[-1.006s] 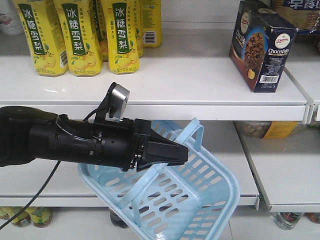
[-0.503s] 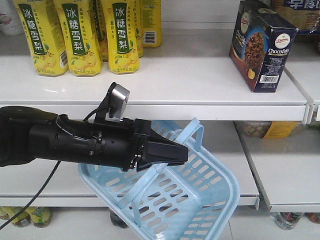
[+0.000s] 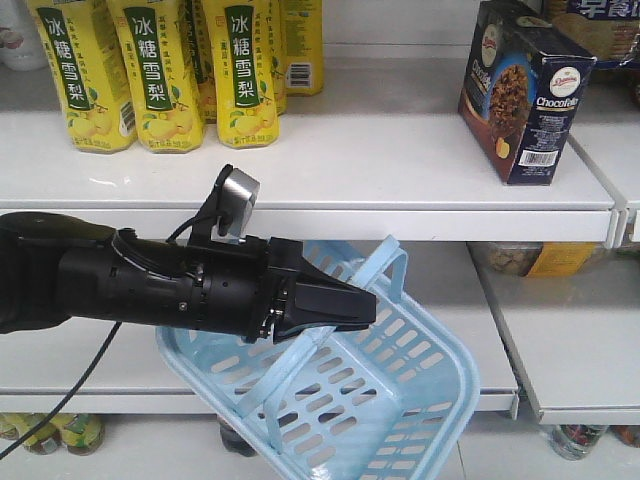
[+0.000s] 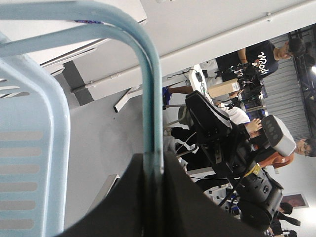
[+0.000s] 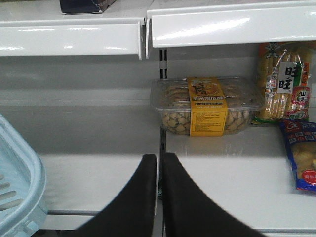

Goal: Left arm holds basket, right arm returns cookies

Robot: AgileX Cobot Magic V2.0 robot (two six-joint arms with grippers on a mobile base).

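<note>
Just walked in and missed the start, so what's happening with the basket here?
The left hand is shut on a handle of the blue basket, holding it tilted in front of the shelves. The basket looks empty. The cookies stand on the upper shelf, right of the yellow cartons. The right hand is shut and empty, facing the lower shelf.

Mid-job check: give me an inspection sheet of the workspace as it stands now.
Surface: white shelf, cookies upright at its right end.
Job's things: basket tilted, empty, hanging by its handle.
Clutter: yellow drink cartons; snack tub on lower shelf.
Grippers: left gripper shut on handle; right gripper shut, empty.
Cables: black cable trailing under left arm.
Surroundings: people behind.
</note>
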